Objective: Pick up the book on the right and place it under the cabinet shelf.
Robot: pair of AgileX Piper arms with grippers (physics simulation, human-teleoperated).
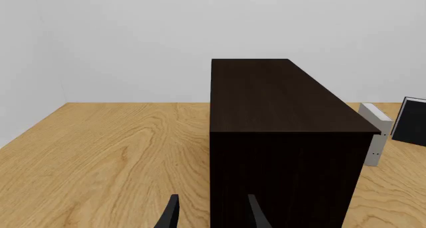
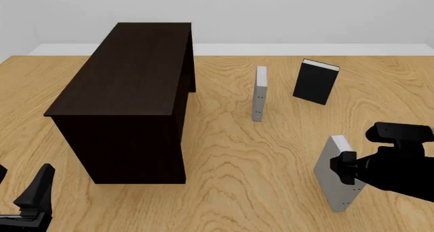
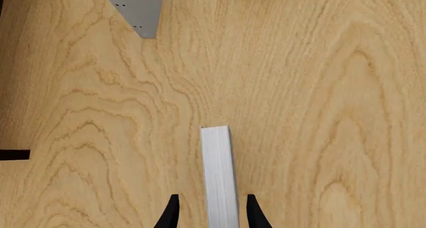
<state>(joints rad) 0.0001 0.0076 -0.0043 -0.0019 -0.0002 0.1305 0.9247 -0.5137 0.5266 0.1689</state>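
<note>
The book (image 2: 336,191), thick, light grey with white page edges, stands on edge at the right front of the table. My right gripper (image 2: 340,167) is at its upper part. In the right wrist view the two fingers (image 3: 171,210) straddle the book (image 3: 218,163), with a gap on each side. The right gripper (image 3: 211,213) is open. The very dark brown cabinet shelf (image 2: 122,90) stands at the left and takes up the middle and right of the left wrist view (image 1: 280,138). My left gripper (image 2: 20,186) is open and empty at the front left, just before the cabinet's near end (image 1: 211,213).
A slimmer grey book (image 2: 259,92) stands upright mid-table, right of the cabinet. It also shows in the left wrist view (image 1: 374,138) and the right wrist view (image 3: 136,8). A black-covered book (image 2: 316,82) stands behind and right of it. The wooden table (image 2: 224,156) ends at a white wall.
</note>
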